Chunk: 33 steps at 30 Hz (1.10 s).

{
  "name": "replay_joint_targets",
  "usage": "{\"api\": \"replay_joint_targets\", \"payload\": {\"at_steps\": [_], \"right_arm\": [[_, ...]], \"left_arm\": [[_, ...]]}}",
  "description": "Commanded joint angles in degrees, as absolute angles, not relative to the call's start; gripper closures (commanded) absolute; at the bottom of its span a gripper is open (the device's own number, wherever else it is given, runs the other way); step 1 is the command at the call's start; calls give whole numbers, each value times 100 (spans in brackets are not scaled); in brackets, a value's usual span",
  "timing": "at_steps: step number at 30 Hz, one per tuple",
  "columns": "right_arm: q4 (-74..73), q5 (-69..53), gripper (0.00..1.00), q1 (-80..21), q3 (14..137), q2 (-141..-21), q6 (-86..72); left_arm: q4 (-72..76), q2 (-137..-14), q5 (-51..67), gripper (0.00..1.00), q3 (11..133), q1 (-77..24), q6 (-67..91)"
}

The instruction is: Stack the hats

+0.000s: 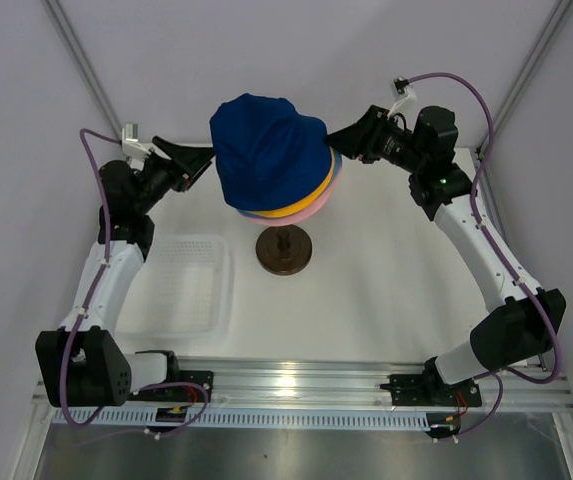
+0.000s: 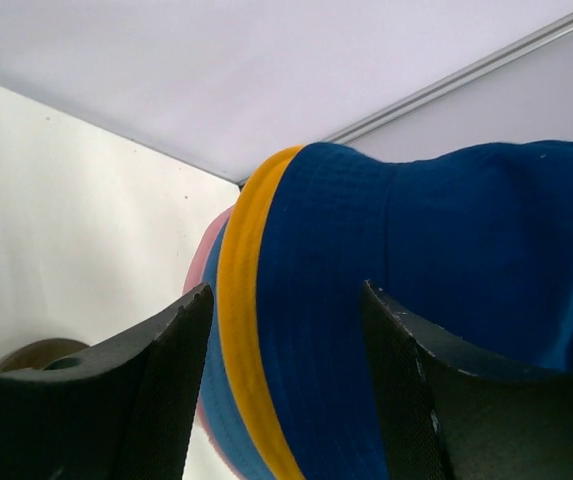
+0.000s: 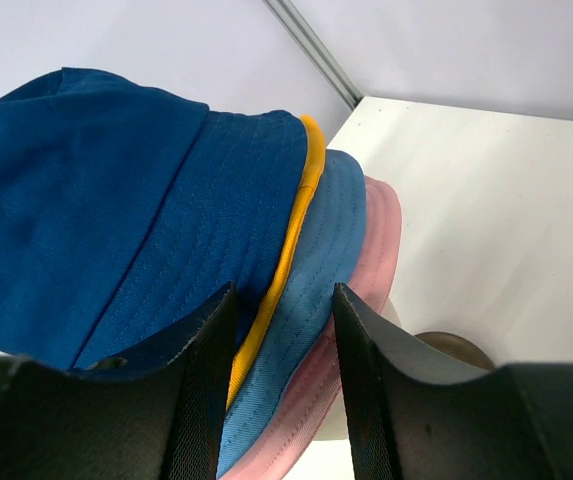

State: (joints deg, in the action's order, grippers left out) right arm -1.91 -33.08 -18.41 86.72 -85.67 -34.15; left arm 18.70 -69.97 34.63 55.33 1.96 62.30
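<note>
Four hats sit in one stack over the stand. The dark navy hat [image 1: 266, 150] is on top, and under it the brims of the yellow hat [image 1: 301, 208], the light blue hat [image 1: 249, 211] and the pink hat [image 1: 322, 198] peek out. My left gripper [image 1: 209, 162] is at the stack's left edge, open, with the navy [image 2: 446, 230], yellow [image 2: 241, 290] and light blue [image 2: 216, 390] brims between its fingers. My right gripper [image 3: 284, 295] is at the right edge, part open around the layered brims, yellow [image 3: 301, 200] and light blue [image 3: 331, 230], with pink [image 3: 376, 250] against one finger.
The stand's dark brown round base [image 1: 286, 250] shows below the stack, while the form on it is hidden by the hats. A clear plastic tray [image 1: 186, 285] lies on the table at the left, near the left arm.
</note>
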Motion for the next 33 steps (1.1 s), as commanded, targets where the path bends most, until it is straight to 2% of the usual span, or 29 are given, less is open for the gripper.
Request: {"api": "replay_joint_targets", "payload": {"at_steps": [1, 5, 16, 20, 24, 28, 33], "right_arm": [[-272, -3226, 54, -1925, 8859, -8578, -3217], [-246, -3234, 54, -1925, 8859, -8604, -3226], [-229, -3234, 54, -1925, 8859, -8631, -3235], [-229, -3252, 58, -1934, 8859, -8648, -3226], [-255, -3261, 65, -1925, 8842, -8683, -3217], [-237, -3287, 69, -1934, 8842, -8710, -3217], [-272, -3261, 70, -1942, 8842, -8710, -3164]], "left_arm": [[2242, -7092, 3709, 37, 5993, 272, 6021], [1504, -7145, 3569, 38, 6231, 237, 5652], [1547, -7479, 3788, 39, 6319, 158, 5810], [1494, -7585, 3841, 41, 6372, 88, 5810], [1380, -7594, 3832, 53, 6424, -113, 5643], [951, -7699, 3701, 71, 6591, -255, 5432], [247, -7770, 3165, 82, 6812, -536, 4896]]}}
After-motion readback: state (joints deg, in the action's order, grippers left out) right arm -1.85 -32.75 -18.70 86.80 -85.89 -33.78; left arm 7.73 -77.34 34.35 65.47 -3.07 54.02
